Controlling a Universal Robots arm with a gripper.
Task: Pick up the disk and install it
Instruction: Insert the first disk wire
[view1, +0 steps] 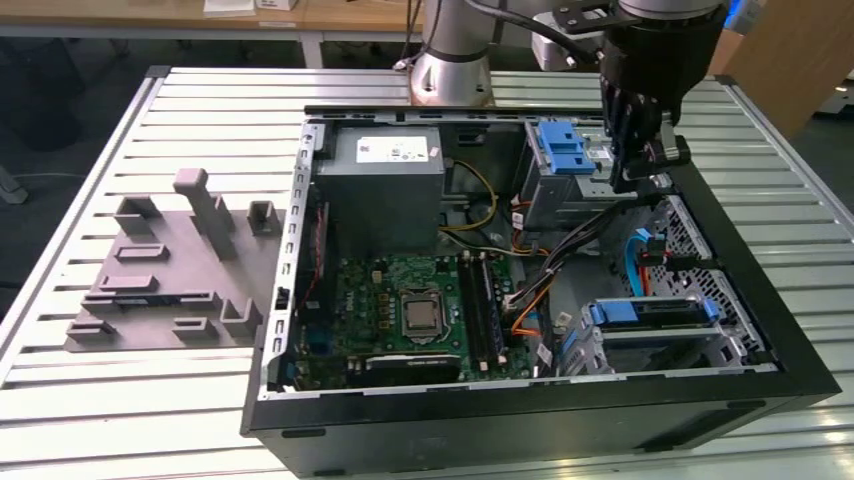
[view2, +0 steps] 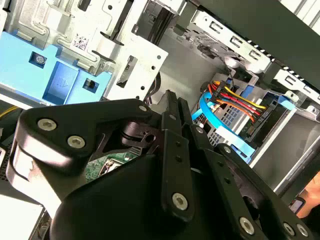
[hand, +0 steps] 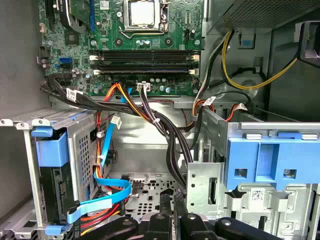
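I judge we're past the placing: my hand (hand: 172, 201), closed and empty, hangs beside the drive cage (hand: 207, 185); the disk (hand: 50, 192) is already seated in the cage

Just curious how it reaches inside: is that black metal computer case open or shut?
Open: the black metal computer case has no cover, and its green circuit board lies exposed.

- I see the arm (view1: 451, 62) as a silver-grey tube with a wider rounded joint at its foot.
- The wrist housing (view1: 657, 45) is black and bulky, and a black cable (view1: 514, 15) curves towards it.
- The gripper (view2: 174, 100) is matte black, built from flat linkage bars with rounded ends.
- Silver round-headed screws (view2: 76, 142) mark the linkage pivots.
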